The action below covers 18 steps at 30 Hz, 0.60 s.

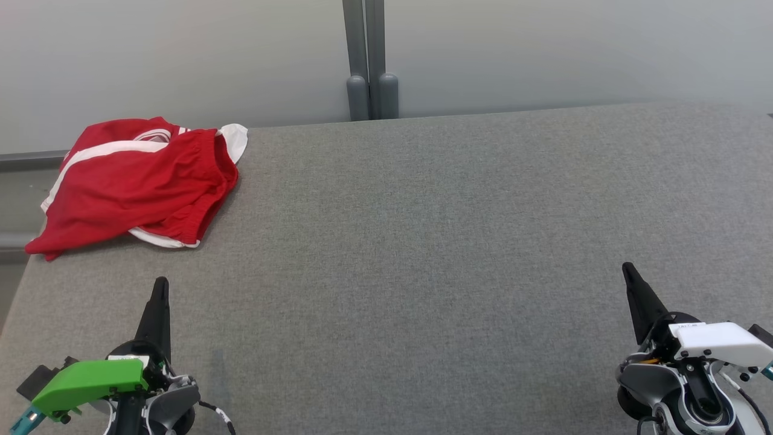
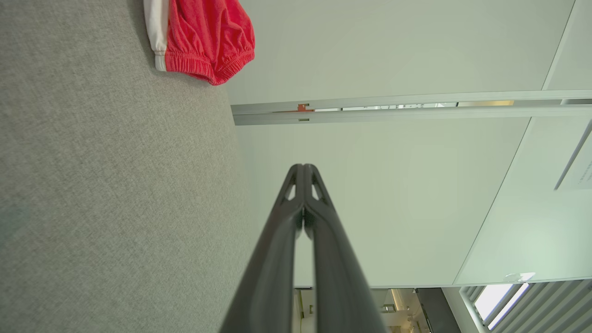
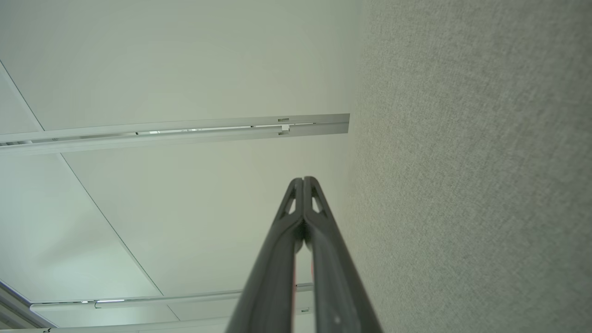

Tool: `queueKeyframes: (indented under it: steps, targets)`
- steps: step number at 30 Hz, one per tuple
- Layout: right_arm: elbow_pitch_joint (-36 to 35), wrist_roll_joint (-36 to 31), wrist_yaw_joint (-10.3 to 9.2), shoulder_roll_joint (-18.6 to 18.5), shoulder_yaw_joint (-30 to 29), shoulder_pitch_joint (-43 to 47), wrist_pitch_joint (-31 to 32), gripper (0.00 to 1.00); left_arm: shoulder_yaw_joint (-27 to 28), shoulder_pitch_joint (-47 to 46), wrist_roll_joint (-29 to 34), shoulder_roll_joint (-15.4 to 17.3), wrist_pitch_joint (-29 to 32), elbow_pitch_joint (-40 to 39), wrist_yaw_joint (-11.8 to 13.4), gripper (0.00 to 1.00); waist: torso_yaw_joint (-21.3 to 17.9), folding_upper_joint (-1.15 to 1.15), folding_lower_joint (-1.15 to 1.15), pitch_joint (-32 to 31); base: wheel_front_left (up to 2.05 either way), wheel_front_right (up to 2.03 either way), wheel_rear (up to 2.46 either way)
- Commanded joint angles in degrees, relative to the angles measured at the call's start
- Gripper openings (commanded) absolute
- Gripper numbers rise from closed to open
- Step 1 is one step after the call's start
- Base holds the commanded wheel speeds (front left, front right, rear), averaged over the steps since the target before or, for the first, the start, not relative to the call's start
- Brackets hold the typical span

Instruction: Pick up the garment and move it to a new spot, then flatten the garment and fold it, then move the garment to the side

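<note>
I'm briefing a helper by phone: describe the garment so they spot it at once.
Find the grey table, then its far left corner. The garment lies crumpled there. Red cloth with white stripes sets it apart from the grey surface.

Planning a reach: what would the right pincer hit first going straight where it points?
The way looks free: the right pincer points low over the table toward the back wall, which it would likely meet first, though depth is unclear.
</note>
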Motion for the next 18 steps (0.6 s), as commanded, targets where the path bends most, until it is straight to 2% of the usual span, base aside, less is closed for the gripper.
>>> queueKeyframes:
  steps: [1,18]
  targets:
    - [-0.2,-0.2,0.05,0.0,0.0,-0.4,0.1,0.00,0.1,-0.8,0.0,0.4,0.1,0.0,-0.3,0.00,0.0,0.00,0.00,0.0,0.00,0.00,0.00]
    - [-0.2,-0.2,0.05,0.0,0.0,-0.4,0.1,0.00,0.1,-0.8,0.0,0.4,0.1,0.0,-0.3,0.00,0.0,0.00,0.00,0.0,0.00,0.00,0.00]
